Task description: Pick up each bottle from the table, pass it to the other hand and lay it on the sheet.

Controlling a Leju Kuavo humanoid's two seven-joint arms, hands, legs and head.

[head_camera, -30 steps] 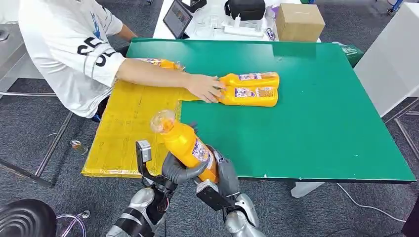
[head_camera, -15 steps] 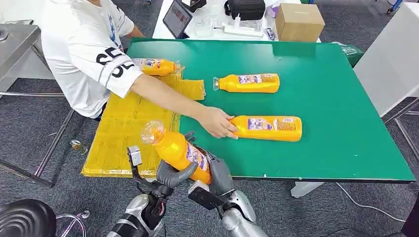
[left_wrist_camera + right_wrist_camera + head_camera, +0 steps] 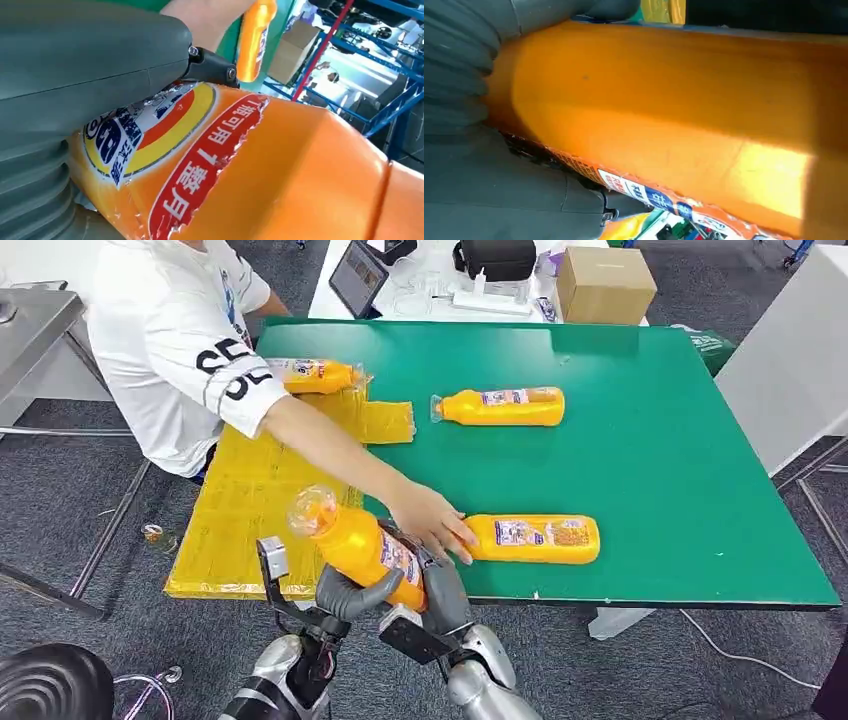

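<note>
Person's hand (image 3: 432, 523) slid detergent bottle (image 3: 535, 538) nearer bench (image 3: 680, 460) edge (next pick); left hand (image 3: 350, 592) and right hand (image 3: 443, 592) both grip held bottle (image 3: 360, 542), mid-handover.

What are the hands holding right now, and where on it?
Both the left hand and right hand grip one orange bottle around its lower body; its cap end points up.

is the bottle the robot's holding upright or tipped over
Tipped: the held bottle leans, clear cap up toward the yellow sheet, with the left hand and right hand gripping its base.
</note>
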